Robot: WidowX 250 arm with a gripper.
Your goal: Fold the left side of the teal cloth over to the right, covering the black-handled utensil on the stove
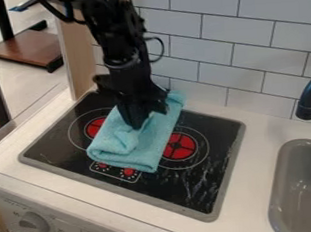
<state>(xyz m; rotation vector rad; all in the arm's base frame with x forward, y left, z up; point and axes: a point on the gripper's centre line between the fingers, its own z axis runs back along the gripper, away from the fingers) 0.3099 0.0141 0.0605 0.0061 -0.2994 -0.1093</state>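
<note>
Since the folded blue cloth (pixel 137 152) lies across the black stovetop (pixel 200 182) between two red burners (pixel 180 146), slow, level handling should keep its layers together; farther back, the pincer (pixel 138 125) meets its bunched part, whether wide or narrow one cannot tell.

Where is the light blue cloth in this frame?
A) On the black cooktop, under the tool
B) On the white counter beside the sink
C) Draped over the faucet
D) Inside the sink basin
A: the light blue cloth lies on the black cooktop, with a red burner mark beside its right edge in the picture, and the tool is down at its upper surface.
</note>
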